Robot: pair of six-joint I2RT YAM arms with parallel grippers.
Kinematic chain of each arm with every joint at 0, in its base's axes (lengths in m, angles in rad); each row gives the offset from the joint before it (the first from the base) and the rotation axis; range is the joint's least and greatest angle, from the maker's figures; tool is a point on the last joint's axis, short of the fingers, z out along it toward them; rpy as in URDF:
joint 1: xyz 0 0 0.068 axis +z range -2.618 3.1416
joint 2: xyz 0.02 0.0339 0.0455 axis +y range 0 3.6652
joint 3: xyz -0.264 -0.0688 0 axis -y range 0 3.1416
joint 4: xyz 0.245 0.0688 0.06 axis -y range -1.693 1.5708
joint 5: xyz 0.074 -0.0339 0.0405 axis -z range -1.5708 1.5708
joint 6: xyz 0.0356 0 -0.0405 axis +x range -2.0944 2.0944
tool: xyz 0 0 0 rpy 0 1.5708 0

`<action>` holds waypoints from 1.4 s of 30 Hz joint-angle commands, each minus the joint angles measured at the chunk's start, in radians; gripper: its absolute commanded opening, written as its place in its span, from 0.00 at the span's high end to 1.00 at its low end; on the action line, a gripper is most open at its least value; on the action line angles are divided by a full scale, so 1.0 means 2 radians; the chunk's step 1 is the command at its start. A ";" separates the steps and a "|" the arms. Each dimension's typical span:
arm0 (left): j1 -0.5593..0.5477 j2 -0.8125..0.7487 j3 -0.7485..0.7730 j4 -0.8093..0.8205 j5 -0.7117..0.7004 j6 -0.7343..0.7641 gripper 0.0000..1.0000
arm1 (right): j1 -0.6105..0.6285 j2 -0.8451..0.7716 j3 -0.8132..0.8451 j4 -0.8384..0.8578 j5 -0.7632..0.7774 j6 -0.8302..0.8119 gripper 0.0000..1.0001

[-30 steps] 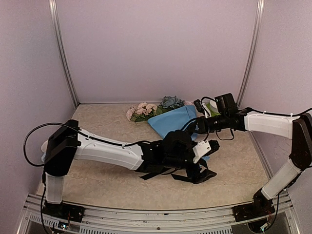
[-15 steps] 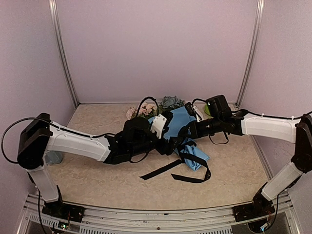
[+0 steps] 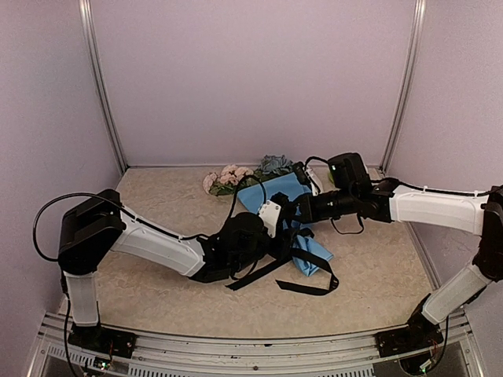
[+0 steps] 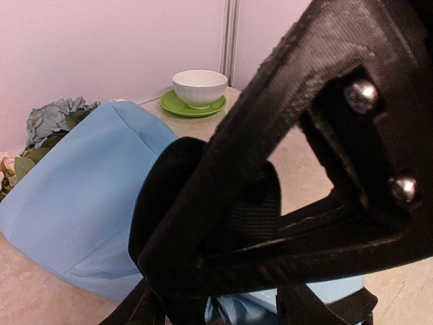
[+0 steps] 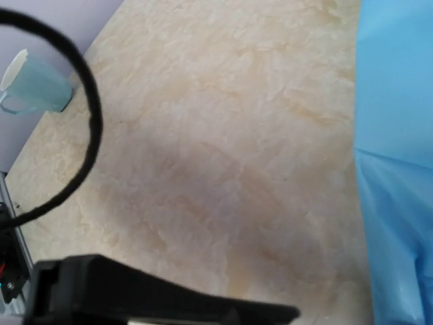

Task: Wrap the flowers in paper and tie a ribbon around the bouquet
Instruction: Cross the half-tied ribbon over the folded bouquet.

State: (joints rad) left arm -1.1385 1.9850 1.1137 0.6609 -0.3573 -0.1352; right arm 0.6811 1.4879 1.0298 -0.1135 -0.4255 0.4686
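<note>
As seen from the top external view, the bouquet (image 3: 263, 184) lies on the table (image 3: 157, 196) at back centre. The flowers (image 3: 236, 176) are at its far-left end, and the light blue paper (image 3: 287, 192) cone tapers toward the near right. The left arm reaches low across the table from the near left. The left gripper (image 3: 289, 236) sits at the narrow part of the cone. Whether its jaws stand apart or together cannot be told from this view. The right arm reaches in from the right, with the right gripper (image 3: 301, 210) just beside the left one and over the same part of the paper. The black ribbon (image 3: 318, 275) hangs from the area of the two grippers. It forms a loop on the table near the tip of the cone, and one end trails to the left.

From the left wrist view, black gripper fingers (image 4: 291, 88) with two bolt heads fill the right and lower frame, close to the lens. A ribbed black finger pad sits in the gap between these members. The jaw state cannot be told here either. Behind them lies the blue paper, with blue-grey blooms at its far-left end. A white bowl (image 4: 199, 87) stands on a green saucer (image 4: 177, 107) at the back wall.

From the right wrist view, the jaws are closed together. Only a black finger (image 5: 135, 291) shows along the bottom edge, and whether it pinches the ribbon cannot be told. Blue paper occupies the right edge over the marbled table. A pale blue mug (image 5: 34, 84) stands at upper left, and a black cable (image 5: 91, 128) loops in front of it.
</note>
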 commanded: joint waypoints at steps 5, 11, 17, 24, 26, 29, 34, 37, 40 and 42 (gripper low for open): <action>0.015 0.011 0.010 0.043 -0.008 -0.035 0.69 | 0.005 -0.004 0.013 0.005 -0.007 0.005 1.00; 0.030 -0.002 -0.019 0.050 0.023 -0.079 1.00 | 0.005 0.002 0.036 -0.018 -0.009 -0.015 0.91; 0.054 -0.014 -0.051 0.058 0.073 -0.114 1.00 | -0.020 0.023 0.074 -0.092 -0.032 -0.078 0.50; 0.075 -0.025 -0.089 0.102 0.107 -0.143 1.00 | -0.097 0.066 0.075 -0.143 -0.034 -0.144 0.56; 0.078 -0.025 -0.098 0.118 0.117 -0.149 1.00 | -0.097 0.108 0.110 -0.183 -0.025 -0.189 0.68; 0.079 -0.026 -0.110 0.143 0.124 -0.161 1.00 | -0.096 0.155 0.153 -0.209 -0.029 -0.234 0.71; 0.080 -0.023 -0.107 0.149 0.146 -0.159 1.00 | -0.097 0.218 0.236 -0.267 -0.020 -0.293 0.72; 0.081 -0.017 -0.103 0.148 0.147 -0.158 1.00 | -0.095 0.240 0.262 -0.290 -0.033 -0.317 0.67; 0.083 -0.017 -0.101 0.147 0.147 -0.159 1.00 | -0.089 0.246 0.251 -0.291 -0.056 -0.331 0.65; 0.083 -0.016 -0.099 0.145 0.149 -0.156 1.00 | -0.083 0.249 0.243 -0.291 -0.063 -0.341 0.68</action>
State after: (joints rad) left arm -0.9813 1.9606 0.8982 0.9241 -0.0811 -0.4473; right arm 0.4896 1.9583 1.5299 -0.6373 -0.4992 -0.1337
